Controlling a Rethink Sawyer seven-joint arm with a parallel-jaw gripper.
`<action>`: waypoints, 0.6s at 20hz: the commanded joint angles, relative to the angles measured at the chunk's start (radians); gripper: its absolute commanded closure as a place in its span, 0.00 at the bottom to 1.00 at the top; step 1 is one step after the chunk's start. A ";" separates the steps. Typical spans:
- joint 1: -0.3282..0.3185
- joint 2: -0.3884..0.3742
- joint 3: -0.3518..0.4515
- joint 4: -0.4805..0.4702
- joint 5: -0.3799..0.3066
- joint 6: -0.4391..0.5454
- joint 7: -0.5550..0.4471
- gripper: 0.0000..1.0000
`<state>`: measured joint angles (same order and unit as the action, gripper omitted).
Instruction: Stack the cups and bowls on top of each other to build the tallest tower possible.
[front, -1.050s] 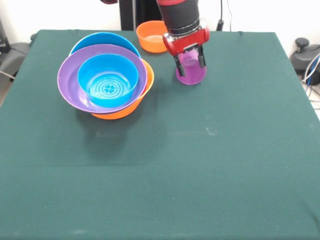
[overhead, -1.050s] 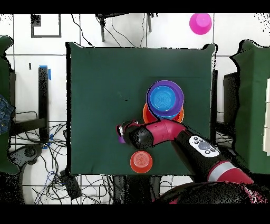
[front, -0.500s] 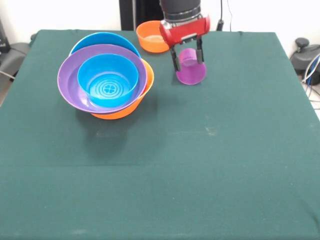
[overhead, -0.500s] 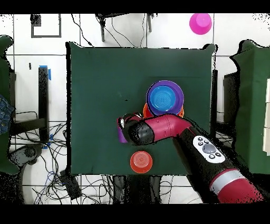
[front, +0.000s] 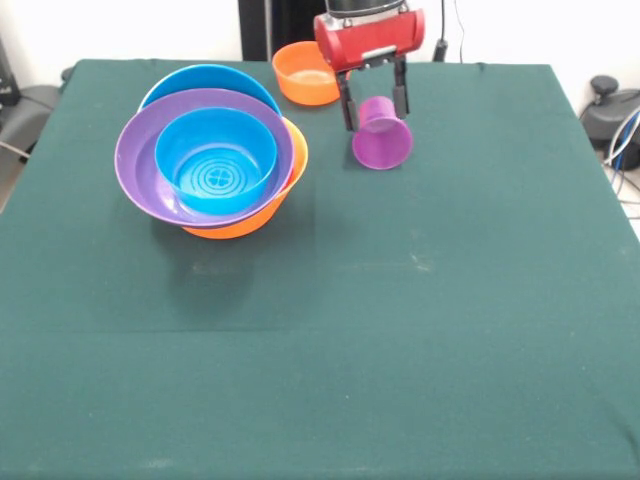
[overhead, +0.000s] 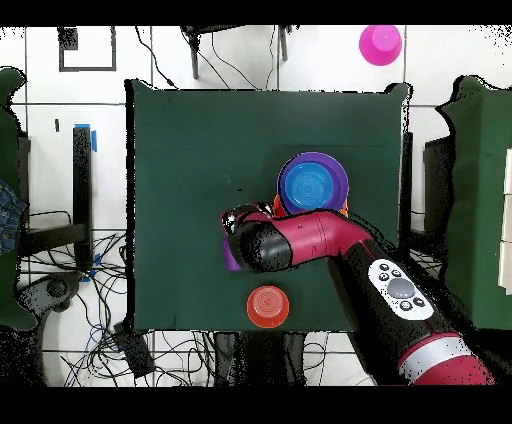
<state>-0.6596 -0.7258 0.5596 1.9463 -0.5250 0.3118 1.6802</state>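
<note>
The gripper (front: 373, 97) has risen since a second ago, but the purple cup (front: 381, 135) has stayed on the table, tilted with its wide mouth lower and turned toward the camera. Its two dark fingers (front: 347, 106) stand on either side of the cup's narrow end, wide open. Nothing else has moved.

The tower (front: 210, 160) sits to the left in the front view: an orange bowl (front: 292, 170) at the bottom, a large blue bowl (front: 205, 78) showing behind, a purple bowl (front: 140, 160) over them and a small blue bowl (front: 215, 160) nested on top. A small orange bowl (front: 300, 72) rests on the green tabletop (front: 400, 330) just behind the gripper. From overhead, the arm (overhead: 310, 240) covers the near side of the tower, and a pink bowl (overhead: 380, 44) lies on the floor beyond the tabletop.
</note>
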 joint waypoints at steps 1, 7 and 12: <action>0.049 0.056 -0.009 -0.036 0.070 0.137 0.074 0.00; 0.068 0.059 -0.046 -0.009 0.118 0.158 0.095 0.00; 0.096 0.037 -0.101 0.009 0.133 0.255 0.084 0.00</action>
<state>-0.6134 -0.7117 0.5400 1.9466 -0.4226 0.3648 1.6802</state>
